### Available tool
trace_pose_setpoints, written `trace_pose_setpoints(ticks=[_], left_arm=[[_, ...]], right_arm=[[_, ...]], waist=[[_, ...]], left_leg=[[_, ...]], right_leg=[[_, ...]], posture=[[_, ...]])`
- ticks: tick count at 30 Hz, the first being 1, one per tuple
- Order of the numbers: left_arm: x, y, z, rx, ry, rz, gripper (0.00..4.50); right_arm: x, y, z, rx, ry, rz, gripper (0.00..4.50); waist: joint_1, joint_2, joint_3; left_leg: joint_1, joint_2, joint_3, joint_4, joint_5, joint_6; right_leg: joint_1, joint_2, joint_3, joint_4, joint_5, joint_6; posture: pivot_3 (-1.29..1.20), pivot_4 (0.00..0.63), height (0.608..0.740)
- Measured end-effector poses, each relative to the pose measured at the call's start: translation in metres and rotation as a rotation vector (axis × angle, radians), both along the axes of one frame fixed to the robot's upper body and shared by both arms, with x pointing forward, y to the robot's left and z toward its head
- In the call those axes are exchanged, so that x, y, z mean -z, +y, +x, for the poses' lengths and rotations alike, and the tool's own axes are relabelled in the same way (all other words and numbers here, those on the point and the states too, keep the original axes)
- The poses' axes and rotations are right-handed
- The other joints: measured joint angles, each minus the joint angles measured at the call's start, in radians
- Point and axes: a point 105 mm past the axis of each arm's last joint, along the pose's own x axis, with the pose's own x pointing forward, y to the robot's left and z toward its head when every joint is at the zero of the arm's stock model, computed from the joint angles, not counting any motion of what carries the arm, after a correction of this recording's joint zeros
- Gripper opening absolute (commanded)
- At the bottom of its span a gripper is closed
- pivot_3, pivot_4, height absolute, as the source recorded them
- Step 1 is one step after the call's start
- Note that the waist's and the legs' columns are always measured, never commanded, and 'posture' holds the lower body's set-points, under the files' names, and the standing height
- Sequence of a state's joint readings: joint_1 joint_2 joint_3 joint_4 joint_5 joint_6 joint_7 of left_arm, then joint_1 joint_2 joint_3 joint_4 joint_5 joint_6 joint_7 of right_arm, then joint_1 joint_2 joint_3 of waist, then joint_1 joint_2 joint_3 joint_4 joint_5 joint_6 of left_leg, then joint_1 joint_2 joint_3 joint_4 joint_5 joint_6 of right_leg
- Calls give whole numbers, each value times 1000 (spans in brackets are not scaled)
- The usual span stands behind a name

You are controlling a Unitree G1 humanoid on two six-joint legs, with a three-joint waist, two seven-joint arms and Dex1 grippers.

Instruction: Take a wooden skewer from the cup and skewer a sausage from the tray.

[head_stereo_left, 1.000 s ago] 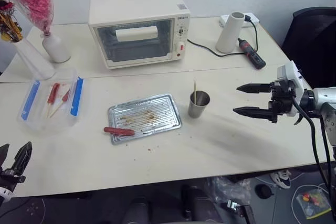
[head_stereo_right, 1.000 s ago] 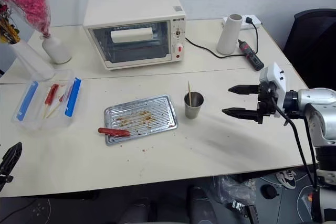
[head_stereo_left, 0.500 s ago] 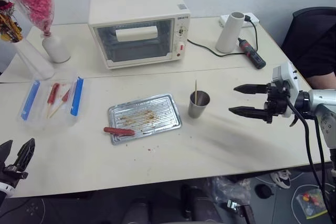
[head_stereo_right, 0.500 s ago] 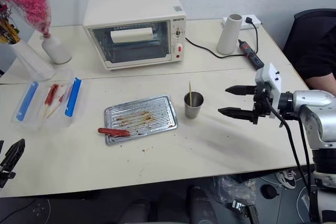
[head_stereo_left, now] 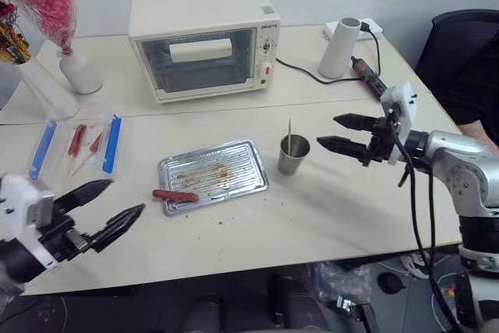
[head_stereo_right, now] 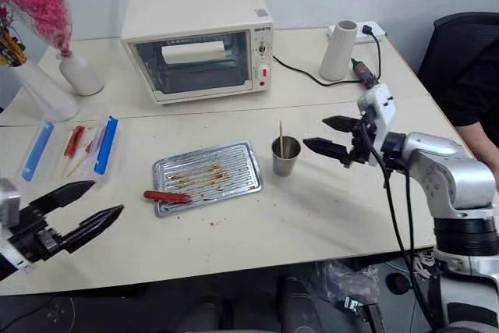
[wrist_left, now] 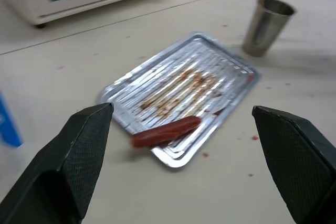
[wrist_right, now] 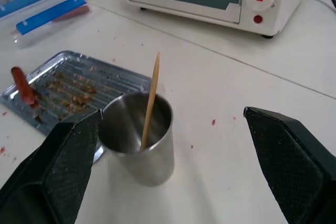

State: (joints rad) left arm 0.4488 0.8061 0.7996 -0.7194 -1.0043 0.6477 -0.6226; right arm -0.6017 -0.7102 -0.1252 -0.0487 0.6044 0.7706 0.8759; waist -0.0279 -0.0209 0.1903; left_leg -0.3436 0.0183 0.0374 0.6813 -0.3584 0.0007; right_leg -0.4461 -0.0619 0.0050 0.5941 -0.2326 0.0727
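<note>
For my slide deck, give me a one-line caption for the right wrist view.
Open right gripper faces the cup holding one skewer, tray and sausage beyond.

Each tool has two tapered black fingers [wrist_right: 289,158] with cross-hatched pads; behind the right tool [head_stereo_left: 345,135] sit a white block, silver-grey forearm and black cables.

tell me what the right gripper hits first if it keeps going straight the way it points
Most likely the cup with the wooden skewer standing in it: the open right gripper points at them from close by, though its exact height is hard to judge.
</note>
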Motion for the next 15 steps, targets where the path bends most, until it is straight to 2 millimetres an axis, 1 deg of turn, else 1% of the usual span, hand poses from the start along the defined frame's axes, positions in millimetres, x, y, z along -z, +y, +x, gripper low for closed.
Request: trace_pose_setpoints(ticks=[3,6,7,10,15], left_arm=[[-12,-16,6,104,-29,23,4483],[-16,-24,11,145,-47,23,4483],[-16,-25,14,153,-48,16,4497],[-16,-26,18,159,-50,14,4500],[-15,-28,20,165,-53,14,4500]], right_arm=[[1,12,5,12,18,33,4500],[7,23,8,11,37,40,4500],[9,29,9,6,43,38,4316],[13,36,14,19,50,22,3594],[17,39,21,44,57,22,3594]], waist=[[0,0,0],[-2,0,0],[-3,1,0],[-2,1,1],[-1,1,1]], left_leg=[[0,0,0,-1,0,0],[0,0,1,-1,0,0],[0,0,1,-1,0,0],[0,0,0,-2,0,0],[-1,0,0,-2,0,0]], right_leg=[[0,0,0,0,2,3],[0,0,0,0,4,6],[0,0,-1,0,7,12],[-1,1,-2,0,7,12],[-1,0,-2,-1,7,12]], posture=[[0,150,740],[0,150,740],[0,150,740],[0,150,740],[0,150,740]])
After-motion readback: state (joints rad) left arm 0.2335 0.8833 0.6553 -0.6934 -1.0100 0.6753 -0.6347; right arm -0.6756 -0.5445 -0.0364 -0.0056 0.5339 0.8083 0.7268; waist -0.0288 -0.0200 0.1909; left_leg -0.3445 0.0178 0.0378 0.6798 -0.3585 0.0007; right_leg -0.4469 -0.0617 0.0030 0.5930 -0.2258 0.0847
